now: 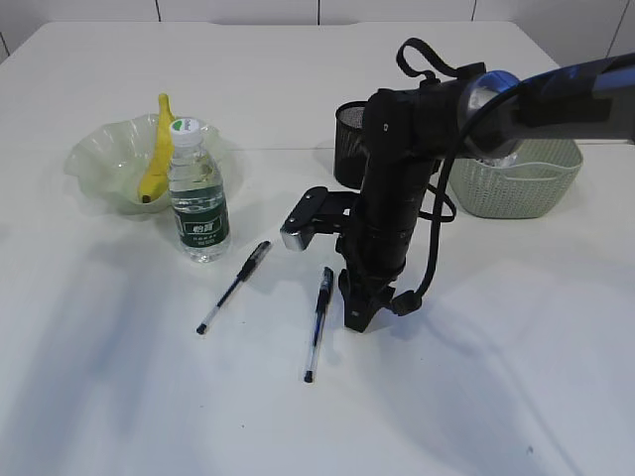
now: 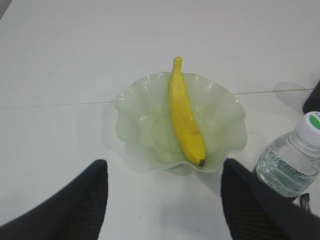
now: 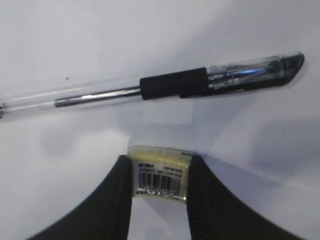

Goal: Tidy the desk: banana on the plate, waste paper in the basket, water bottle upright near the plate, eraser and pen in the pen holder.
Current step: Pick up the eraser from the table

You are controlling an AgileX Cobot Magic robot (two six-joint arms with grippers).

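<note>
- The small pale-yellow rectangular eraser with a barcode label (image 3: 159, 175) sits between the two black fingers of the right end effector (image 3: 159, 192), low over the white desk (image 1: 496, 377); the fingers press on its two sides, so the end effector appears closed on the eraser.
- The clear-barrelled pen with a black rubber grip and black cap (image 3: 150, 87) lies just beyond the eraser, apart from it; a straight vertical lift should keep the fingers from brushing it.
- Judgement: the grip takes only the eraser's lower part, so confirm a firm squeeze before rising, then carry it to the black mesh pen holder (image 1: 349, 139), which stands behind the eraser, beside the pale-green woven basket (image 1: 526, 183).
- A second similar pen (image 1: 234, 286) lies to the eraser's left, near the upright clear water bottle (image 1: 198, 193).
- The left end effector (image 2: 162, 200) is held open, back from and pointing toward the translucent green wavy-edged plate (image 2: 225, 107) that holds the yellow banana (image 2: 184, 117).
</note>
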